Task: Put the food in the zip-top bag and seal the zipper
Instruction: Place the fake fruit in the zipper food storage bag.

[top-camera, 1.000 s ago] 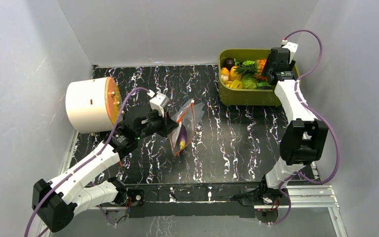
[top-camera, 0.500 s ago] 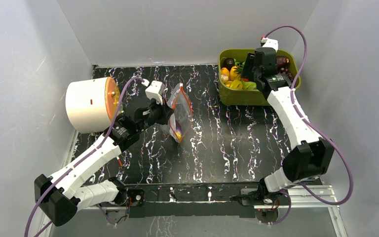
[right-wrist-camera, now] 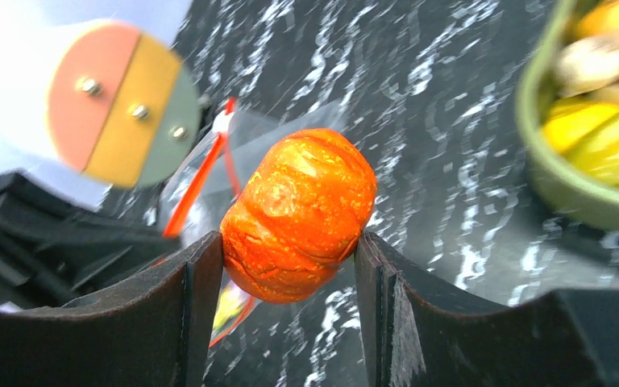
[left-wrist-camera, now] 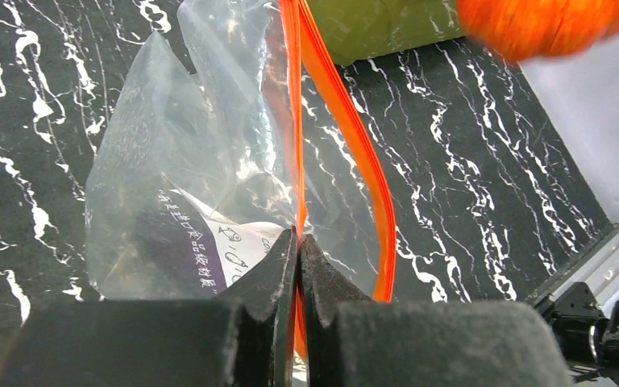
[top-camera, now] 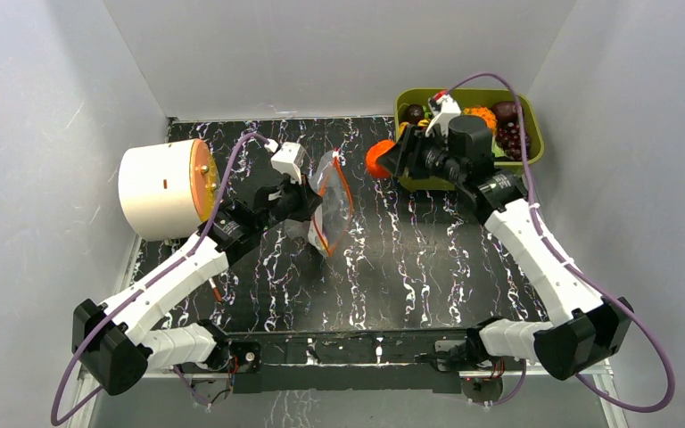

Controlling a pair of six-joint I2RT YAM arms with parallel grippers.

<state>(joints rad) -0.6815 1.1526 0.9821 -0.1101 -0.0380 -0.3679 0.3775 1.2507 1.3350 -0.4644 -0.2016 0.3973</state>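
Two holds: pinching zipper [left-wrist-camera: 346,137] of zip-top bag [left-wrist-camera: 177,177] w/ L gripper [left-wrist-camera: 298,242] fully closed; clamping orange-red piece [right-wrist-camera: 298,214] w/ R gripper [right-wrist-camera: 288,242] half-spread.

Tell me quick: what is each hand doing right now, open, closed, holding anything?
Left hand: closed, pinching the orange-red zipper strip of the clear crinkly plastic bag.
Right hand: closed on an orange ridged round toy food piece.

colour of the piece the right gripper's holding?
Orange-red piece, flecked with yellow, ribbed like a small pumpkin. Shows best in the right wrist view.
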